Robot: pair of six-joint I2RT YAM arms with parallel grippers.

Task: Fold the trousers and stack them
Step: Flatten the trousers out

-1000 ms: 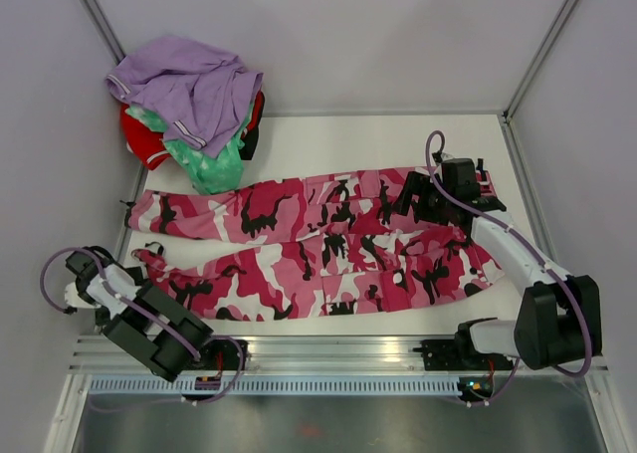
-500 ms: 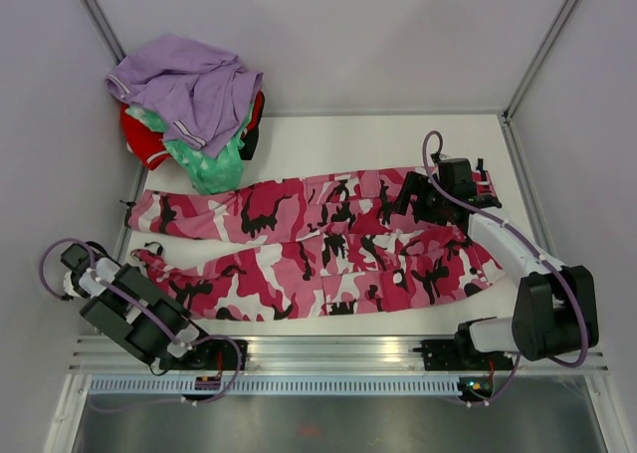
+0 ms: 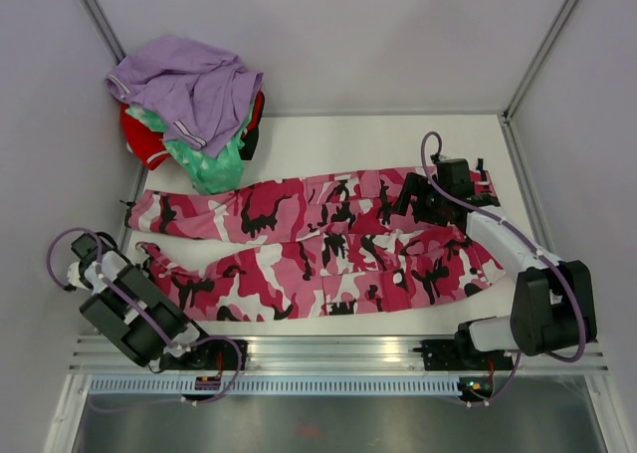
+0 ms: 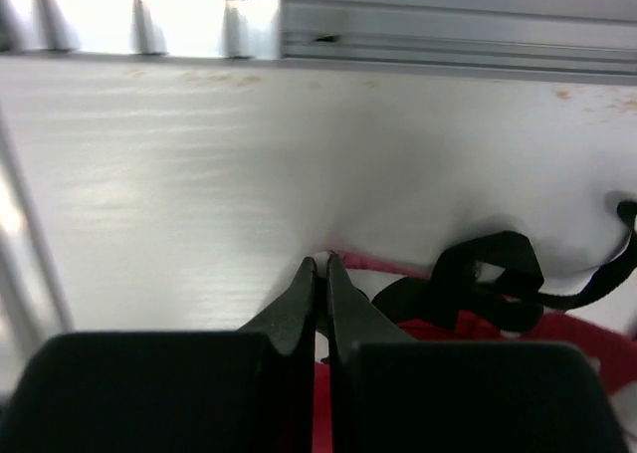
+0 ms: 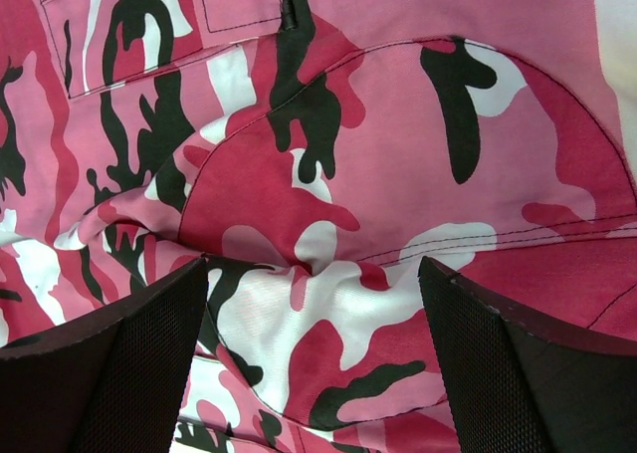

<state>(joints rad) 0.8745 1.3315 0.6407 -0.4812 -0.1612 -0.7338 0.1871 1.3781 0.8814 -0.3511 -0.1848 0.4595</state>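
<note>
The pink camouflage trousers (image 3: 318, 244) lie flat across the white table, legs pointing left and waist to the right. My left gripper (image 3: 137, 262) is at the cuff of the near leg. In the left wrist view its jaws (image 4: 321, 264) are pressed together with pink-red cloth (image 4: 587, 343) showing in the slit between them and a black drawstring (image 4: 488, 274) just to the right. My right gripper (image 3: 413, 199) hovers over the waist end. In the right wrist view it (image 5: 314, 373) stands wide open above rumpled camouflage cloth (image 5: 328, 174), gripping nothing.
A heap of clothes sits at the back left: a lavender garment (image 3: 189, 85) on top, green cloth (image 3: 214, 164) and red cloth (image 3: 144, 139) under it. An aluminium rail (image 3: 338, 353) runs along the near edge. Walls and frame posts close in the table's sides.
My left gripper has gone from open to shut at the near leg's cuff, and the arm swung in toward the cloth. The right arm has barely moved.
</note>
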